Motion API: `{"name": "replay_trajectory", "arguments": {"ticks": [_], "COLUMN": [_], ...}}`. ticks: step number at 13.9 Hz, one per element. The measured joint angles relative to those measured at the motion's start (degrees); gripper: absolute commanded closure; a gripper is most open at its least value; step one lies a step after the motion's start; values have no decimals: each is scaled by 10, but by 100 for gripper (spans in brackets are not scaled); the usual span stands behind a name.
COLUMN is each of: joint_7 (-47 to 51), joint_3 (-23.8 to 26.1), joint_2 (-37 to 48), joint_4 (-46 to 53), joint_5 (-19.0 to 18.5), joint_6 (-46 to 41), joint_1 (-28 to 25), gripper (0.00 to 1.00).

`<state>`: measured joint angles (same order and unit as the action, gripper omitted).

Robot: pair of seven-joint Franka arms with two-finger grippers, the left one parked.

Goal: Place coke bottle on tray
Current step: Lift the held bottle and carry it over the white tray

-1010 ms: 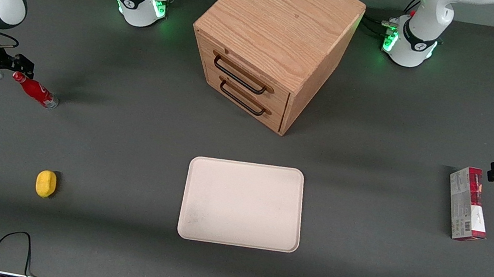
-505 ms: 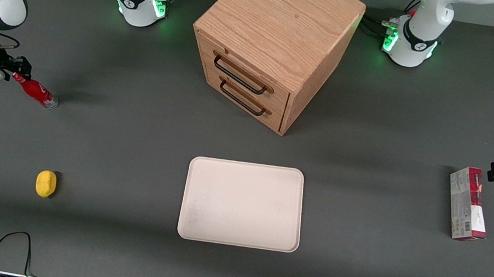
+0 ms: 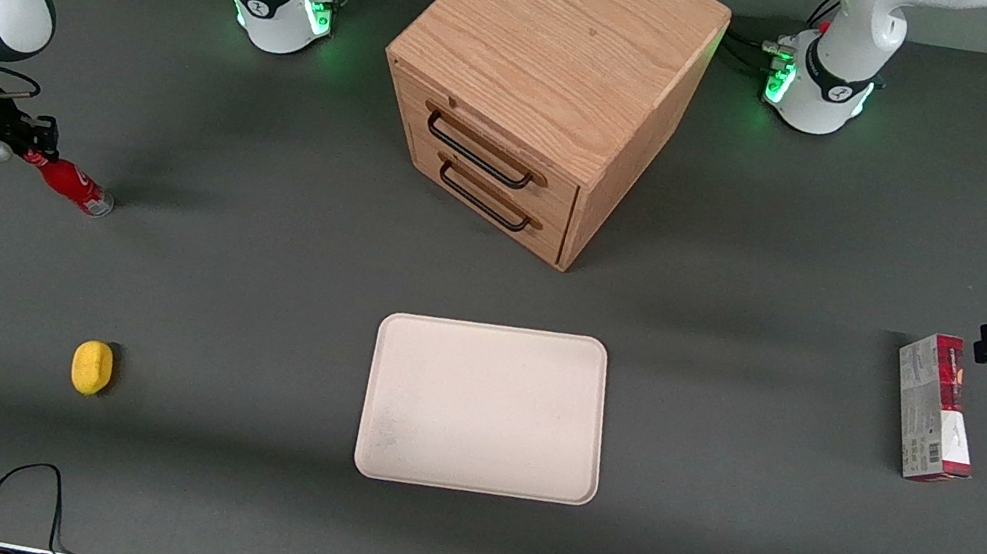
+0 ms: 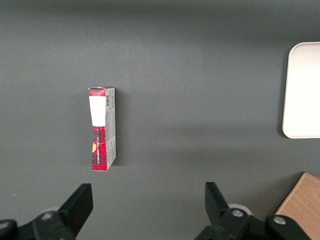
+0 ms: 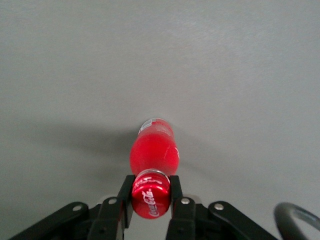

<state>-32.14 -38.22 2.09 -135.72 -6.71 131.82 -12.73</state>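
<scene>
The coke bottle (image 3: 71, 184) is small, red and slim, and leans with its silvery base toward the tray. My right gripper (image 3: 31, 154) is shut on its red cap at the working arm's end of the table. In the right wrist view the gripper (image 5: 150, 194) clamps the cap between both fingers (image 5: 125, 196), and the bottle (image 5: 154, 150) points away from the camera over bare grey table. The cream-white tray (image 3: 486, 408) lies flat mid-table, nearer the front camera, with nothing on it. Its edge also shows in the left wrist view (image 4: 305, 90).
A wooden two-drawer cabinet (image 3: 548, 84) stands farther from the camera than the tray. A small yellow object (image 3: 92, 367) lies nearer the camera than the bottle. A red-and-grey carton (image 3: 934, 408) lies toward the parked arm's end. A black cable (image 3: 20, 488) loops at the table's front edge.
My gripper, open around the bottle's cap before, has just closed on it, and the bottle has barely moved.
</scene>
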Motion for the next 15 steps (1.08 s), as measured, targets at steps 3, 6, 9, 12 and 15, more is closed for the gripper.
{"name": "replay_trajectory", "arguments": {"ticks": [3,6,9,12,15], "joint_7": [8,64,151,232,347], "joint_3": [30,104,199,288,355], "joint_2": [1,2,-9,-71,-160], "joint_4": [99,227,355,518,651], "joint_5": [11,40,52,96,105], "joint_6": [-138,-271,-370,-479,-528], "joint_1": [-12,-14,-11,20,31], "gripper": [100,100,100,100,100]}}
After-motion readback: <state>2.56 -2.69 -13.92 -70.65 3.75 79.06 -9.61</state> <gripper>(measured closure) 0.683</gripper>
